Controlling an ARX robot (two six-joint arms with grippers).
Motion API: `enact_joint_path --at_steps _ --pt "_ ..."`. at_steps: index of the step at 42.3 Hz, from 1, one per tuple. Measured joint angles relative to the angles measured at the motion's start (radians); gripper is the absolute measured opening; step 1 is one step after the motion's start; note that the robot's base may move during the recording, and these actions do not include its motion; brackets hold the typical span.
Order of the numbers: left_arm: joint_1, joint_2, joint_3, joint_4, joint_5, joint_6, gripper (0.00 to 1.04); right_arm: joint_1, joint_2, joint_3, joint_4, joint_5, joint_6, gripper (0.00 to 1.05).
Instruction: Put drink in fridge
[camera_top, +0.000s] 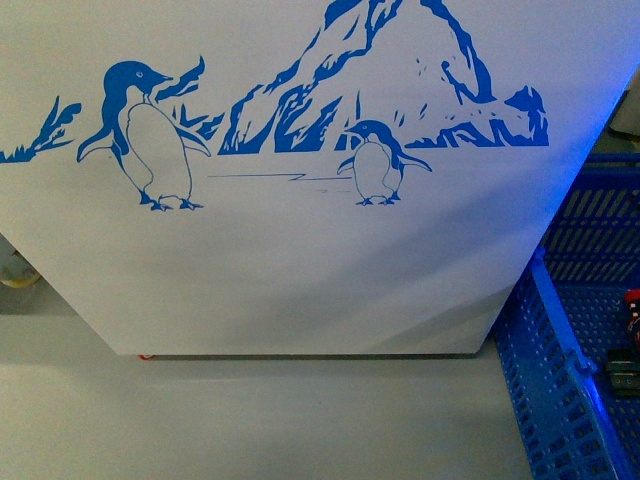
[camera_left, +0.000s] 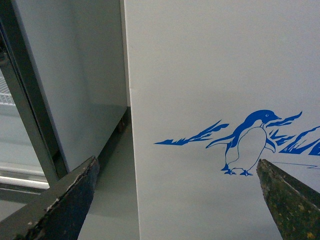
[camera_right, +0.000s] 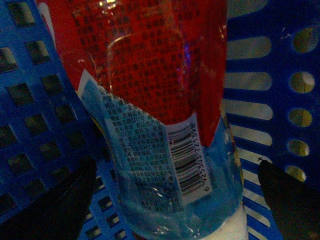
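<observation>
The drink (camera_right: 150, 100), a clear bottle with a red label and a barcode panel, fills the right wrist view and lies in a blue perforated crate (camera_right: 30, 100). My right gripper (camera_right: 175, 200) is open, one dark finger (camera_right: 55, 205) on each side of the bottle's body, neither clearly pressing it. The fridge (camera_top: 300, 280) shows only its white front with the blue penguin-and-mountain drawing; its lid is out of view. My left gripper (camera_left: 175, 200) hangs open and empty in front of the fridge front (camera_left: 200, 75).
The blue crate (camera_top: 560, 380) stands on the floor right of the fridge, with a dark shape (camera_top: 625, 370) inside it. A grey upright cabinet (camera_left: 75, 75) with a glass door (camera_left: 10, 125) stands left of the fridge across a narrow gap. Grey floor (camera_top: 250, 420) lies in front.
</observation>
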Motion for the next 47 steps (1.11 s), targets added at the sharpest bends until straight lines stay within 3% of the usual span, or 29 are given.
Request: enact_joint_path --at_steps 12,19,27,34,47 --pt "0.0 0.0 0.0 0.0 0.0 0.0 0.97 -0.027 0.032 0.036 -0.028 -0.007 0.042 0.97" --pt "0.0 0.0 0.0 0.0 0.0 0.0 0.97 -0.035 0.039 0.032 -0.035 -0.019 0.056 0.72" --pt "0.0 0.0 0.0 0.0 0.0 0.0 0.97 -0.029 0.022 -0.005 -0.01 -0.042 0.049 0.53" --pt "0.0 0.0 0.0 0.0 0.0 0.0 0.97 -0.015 -0.04 -0.107 0.034 -0.114 0.04 0.45" --pt "0.0 0.0 0.0 0.0 0.0 0.0 0.97 0.053 -0.309 -0.345 0.075 -0.245 0.044 0.42"
